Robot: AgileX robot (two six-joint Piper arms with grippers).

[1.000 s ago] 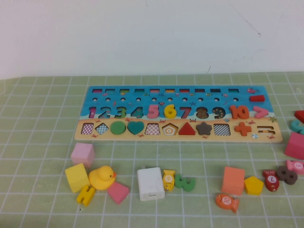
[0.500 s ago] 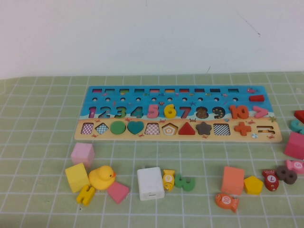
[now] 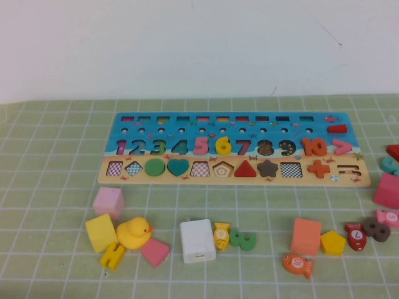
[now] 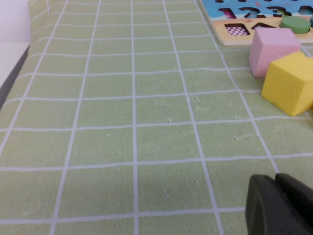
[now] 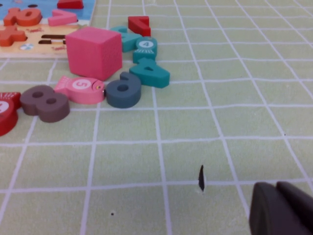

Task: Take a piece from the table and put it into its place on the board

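The board lies across the far middle of the green mat. The piece, a yellow 6, sits in the board's numeral row between the pink 5 and the red 7. Neither gripper shows in the high view. My left gripper is shut and empty, low over bare mat, on the near side of the pink cube and the yellow cube; the board's corner shows beyond them. My right gripper is shut and empty over bare mat, away from the loose pieces and the board's end.
In front of the board lie a pink cube, a yellow cube, a duck, a white block, a yellow fish, a green 3, an orange cube and a yellow pentagon. More pieces crowd the right edge.
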